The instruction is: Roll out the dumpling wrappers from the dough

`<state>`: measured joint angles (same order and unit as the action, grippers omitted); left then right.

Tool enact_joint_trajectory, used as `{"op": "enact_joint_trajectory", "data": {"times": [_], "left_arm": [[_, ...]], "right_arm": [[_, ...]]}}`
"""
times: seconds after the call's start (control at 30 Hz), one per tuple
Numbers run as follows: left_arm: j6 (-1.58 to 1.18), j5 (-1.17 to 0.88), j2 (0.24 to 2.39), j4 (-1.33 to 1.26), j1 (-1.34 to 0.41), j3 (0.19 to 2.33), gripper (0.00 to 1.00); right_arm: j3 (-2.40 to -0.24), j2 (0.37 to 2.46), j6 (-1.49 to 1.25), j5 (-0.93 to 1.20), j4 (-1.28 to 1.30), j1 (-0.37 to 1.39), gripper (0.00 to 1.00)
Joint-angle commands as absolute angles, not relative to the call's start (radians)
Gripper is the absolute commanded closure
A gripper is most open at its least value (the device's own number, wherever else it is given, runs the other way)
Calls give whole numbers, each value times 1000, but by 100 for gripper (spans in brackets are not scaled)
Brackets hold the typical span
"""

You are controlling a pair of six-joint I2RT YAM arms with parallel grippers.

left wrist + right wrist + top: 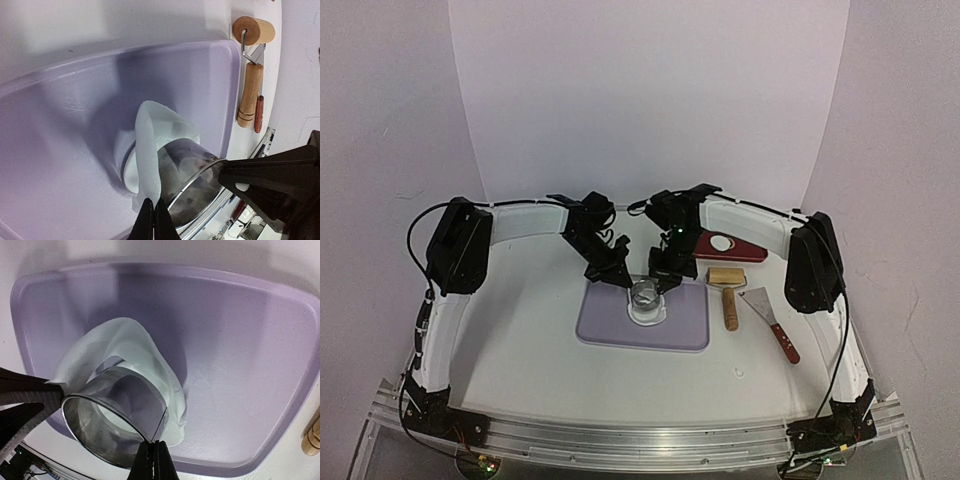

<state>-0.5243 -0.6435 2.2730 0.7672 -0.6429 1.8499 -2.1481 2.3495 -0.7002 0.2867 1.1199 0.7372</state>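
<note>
A metal ring cutter [644, 296] stands on a thin white dough sheet [648, 314] on the purple tray [610, 330]. My left gripper [153, 212] is shut on the edge of the dough [148, 145] and lifts that flap up beside the ring [195, 172]. My right gripper [154, 452] is shut on the near rim of the ring [127, 390]. White dough shows inside the ring and around it [135, 345]. One round dumpling wrapper [721, 242] lies on a red board [745, 250] at the back right. In the top view the left gripper [620, 277] and right gripper [666, 281] flank the ring.
A wooden roller [727, 292] lies right of the tray and shows in the left wrist view [250, 65]. A red-handled metal scraper [775, 325] lies further right. The tray's raised rim [280, 295] surrounds the work.
</note>
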Motion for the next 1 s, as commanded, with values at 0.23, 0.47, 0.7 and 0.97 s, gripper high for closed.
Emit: {"op": "enact_joint_trajectory", "data": {"times": [0.23,0.47,0.7,0.97], "left_arm": [[-504,-694,2276,821,-658,1946,100],[-475,-622,2287,888,-665,1957,100],[-439,-607,2290,920,-684,1973,99],[-387,-644,2304,930,-720,1994,97]], "right_arm": [[-2124,2244,-700,256,1123,736,100],[-1965,2084,-717,233,1123,704,100],[-1654,1838,-778,135,1128,635,100],[-1298,1659,-873,114,1128,617,100]]}}
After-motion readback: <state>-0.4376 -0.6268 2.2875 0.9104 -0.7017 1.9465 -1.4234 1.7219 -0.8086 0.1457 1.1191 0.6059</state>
